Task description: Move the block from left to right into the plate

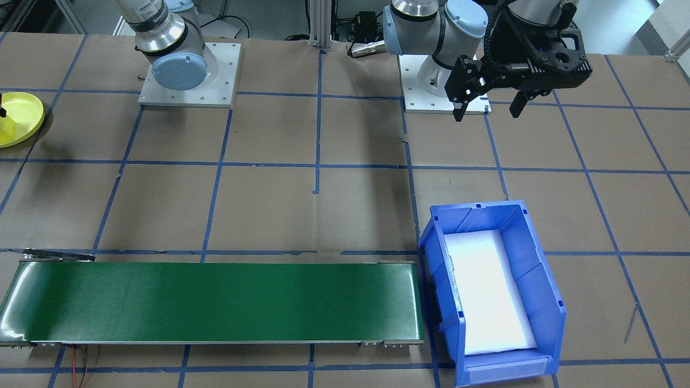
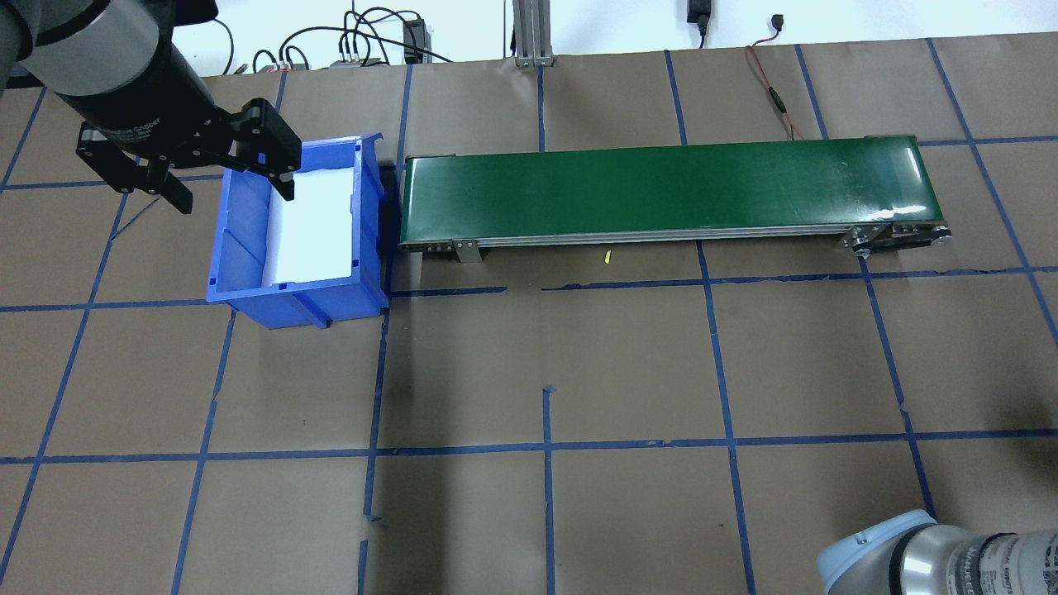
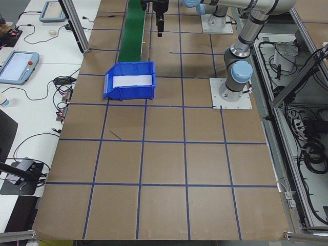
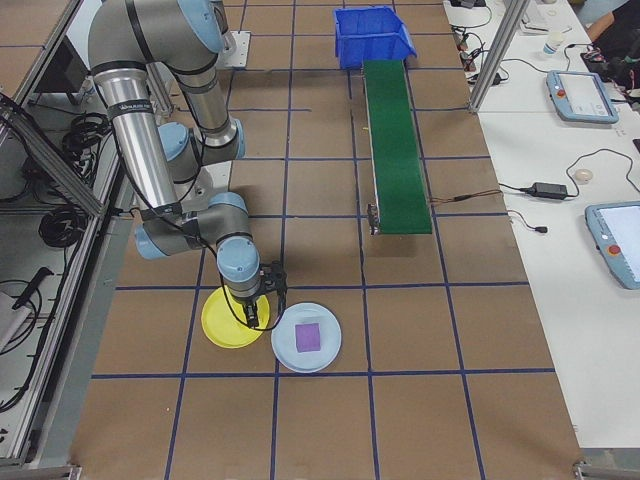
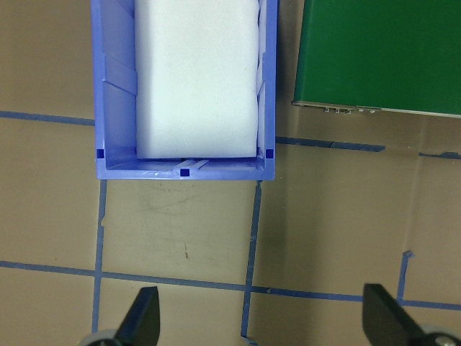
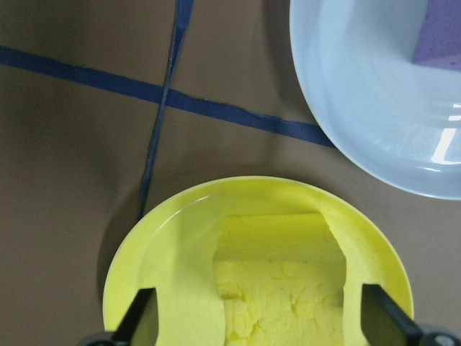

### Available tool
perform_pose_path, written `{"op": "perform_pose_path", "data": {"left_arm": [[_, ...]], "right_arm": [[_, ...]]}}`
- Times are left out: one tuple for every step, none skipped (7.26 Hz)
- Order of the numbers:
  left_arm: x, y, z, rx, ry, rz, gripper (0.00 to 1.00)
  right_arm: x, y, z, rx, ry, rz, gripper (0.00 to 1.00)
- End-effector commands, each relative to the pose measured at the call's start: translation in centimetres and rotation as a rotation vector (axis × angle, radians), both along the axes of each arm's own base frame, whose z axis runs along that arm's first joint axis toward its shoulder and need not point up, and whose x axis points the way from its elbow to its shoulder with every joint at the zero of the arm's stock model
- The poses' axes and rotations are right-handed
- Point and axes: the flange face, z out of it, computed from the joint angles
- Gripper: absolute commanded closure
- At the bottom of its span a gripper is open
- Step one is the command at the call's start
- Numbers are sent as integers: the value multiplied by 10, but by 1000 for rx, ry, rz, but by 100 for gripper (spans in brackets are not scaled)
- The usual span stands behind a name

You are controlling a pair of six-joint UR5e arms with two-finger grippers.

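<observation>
Yellow block (image 6: pixel 281 281) lying inside the yellow plate (image 6: pixel 166 252), beneath the right gripper (image 6: pixel 256 328), whose fingers are spread and grasp nothing. Just beside, a pale blue plate (image 6: pixel 360 94) bears a purple block (image 6: pixel 441 40). Left gripper (image 2: pixel 227 169), fingers likewise released, hangs beside the blue bin (image 2: pixel 248 264) at the green conveyor (image 2: pixel 661 190) end.

Two plates (image 4: pixel 232 318) (image 4: pixel 306 337), two blocks (image 6: pixel 281 277) (image 4: pixel 308 338)

A blue bin (image 1: pixel 496 291) with a white liner sits lower right in the front view, just beside a green conveyor (image 1: pixel 215 302). A pale blue plate (image 4: pixel 306 337) holds a purple block (image 4: pixel 308 336).
</observation>
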Motion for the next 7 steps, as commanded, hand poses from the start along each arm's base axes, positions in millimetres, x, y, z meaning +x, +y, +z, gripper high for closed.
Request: {"op": "perform_pose_path", "data": {"left_arm": [[0, 0, 0, 0, 0, 1, 0], [0, 0, 0, 0, 0, 2, 0], [0, 0, 0, 0, 0, 1, 0], [0, 0, 0, 0, 0, 2, 0], [0, 0, 0, 2, 0, 1, 0], [0, 0, 0, 1, 0, 1, 0], [0, 0, 0, 1, -1, -1, 0]], "right_arm": [[13, -24, 14, -20, 26, 15, 0], [42, -78, 36, -37, 69, 90, 1], [78, -133, 55, -59, 102, 183, 2], [111, -166, 63, -77, 117, 237, 2], [143, -189, 69, -92, 127, 215, 2], [182, -214, 74, -103, 134, 234, 2], [210, -233, 92, -132, 161, 288, 3]]}}
